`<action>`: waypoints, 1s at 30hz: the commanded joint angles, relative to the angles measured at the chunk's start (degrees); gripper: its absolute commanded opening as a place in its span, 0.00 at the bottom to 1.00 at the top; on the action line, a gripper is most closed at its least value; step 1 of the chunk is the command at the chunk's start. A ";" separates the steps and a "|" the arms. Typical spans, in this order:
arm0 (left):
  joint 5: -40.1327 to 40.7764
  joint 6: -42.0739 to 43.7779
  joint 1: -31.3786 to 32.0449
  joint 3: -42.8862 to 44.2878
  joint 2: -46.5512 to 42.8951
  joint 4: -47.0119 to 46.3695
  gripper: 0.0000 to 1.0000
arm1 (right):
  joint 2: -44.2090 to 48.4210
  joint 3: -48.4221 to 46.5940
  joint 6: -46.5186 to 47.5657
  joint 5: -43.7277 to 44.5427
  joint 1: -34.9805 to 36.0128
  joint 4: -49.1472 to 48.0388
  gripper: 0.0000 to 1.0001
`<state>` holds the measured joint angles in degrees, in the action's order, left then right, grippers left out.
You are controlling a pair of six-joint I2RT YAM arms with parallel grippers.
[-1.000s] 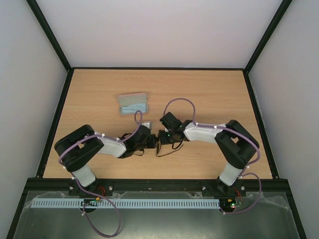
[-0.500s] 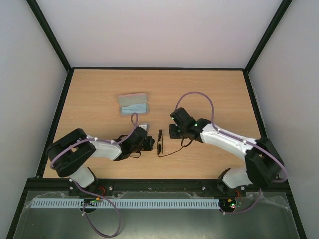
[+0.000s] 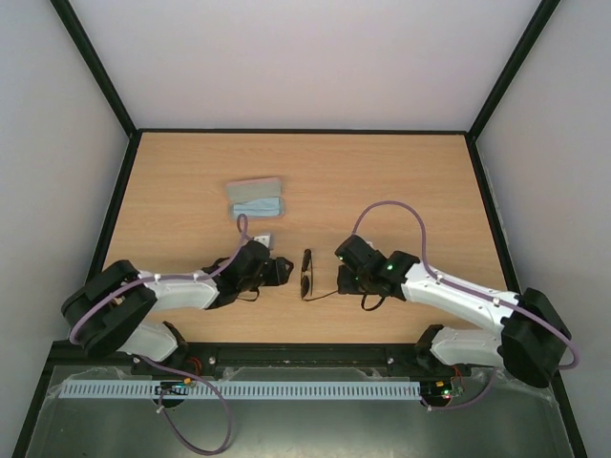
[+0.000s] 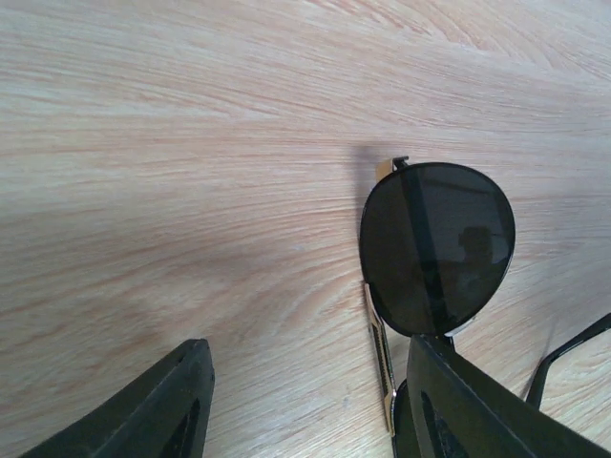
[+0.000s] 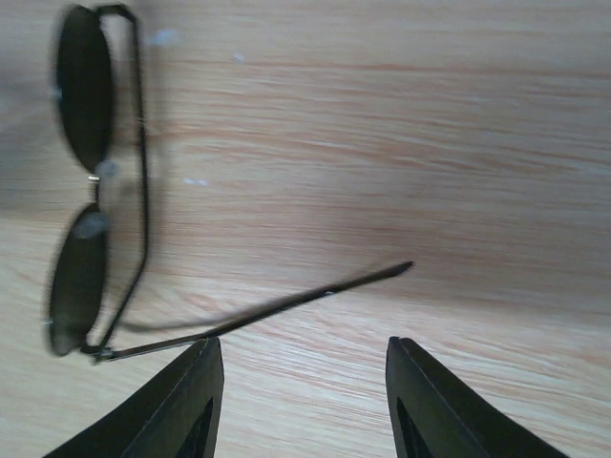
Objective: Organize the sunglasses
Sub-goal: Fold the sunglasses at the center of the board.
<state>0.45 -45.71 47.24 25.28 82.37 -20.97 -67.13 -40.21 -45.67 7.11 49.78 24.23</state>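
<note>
sunglasses point(image 3: 306, 274) first, as to handling: light, thin wire frame, two round dark lenses that would smear or scratch, long temple arms that would bend if pinched hard; the best hold, to my eye, is the bridge or the frame rim at a hinge, taken gently, never the lens face; on smooth wood they will likely slide if nudged.

left gripper point(image 4: 305, 410): jaws apart, nothing between them but bare wood and, beside the right finger, part of the sunglasses' frame and second lens; in the left wrist view one lens of the sunglasses point(image 4: 436, 248) sits at 1 o'clock of the gap, just above the finger on that side, and whether finger and frame touch i cannot tell.

right gripper point(image 5: 301, 401): jaws also apart and empty; the sunglasses point(image 5: 76, 277) lie at 10 o'clock of the gap, one temple swung out so its tip ends just above the jaws, the other folded along the lenses.

from above, the pair rests on the table point(image 3: 401, 181) with its lenses in a line from 12 to 6; the left gripper point(image 3: 277, 270) stands at its 9 o'clock, the right gripper point(image 3: 344, 274) at its 3 o'clock, both near; a greyish flat thing point(image 3: 255, 187) and a light blue one point(image 3: 258, 207) lie together at 11 o'clock.
</note>
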 commanded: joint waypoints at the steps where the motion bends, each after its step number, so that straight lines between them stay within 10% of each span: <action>1: 0.19 1.51 -1.37 -1.42 -3.55 2.29 0.60 | -3.14 0.57 -4.78 5.77 1.36 5.61 0.48; 30: -1.31 4.07 -4.13 -4.92 -14.50 7.78 0.58 | -18.06 -4.25 -7.68 11.72 2.02 2.13 0.48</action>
<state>-0.54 -42.54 43.77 21.41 70.15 -15.14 -85.12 -44.77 -51.75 17.45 51.51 25.26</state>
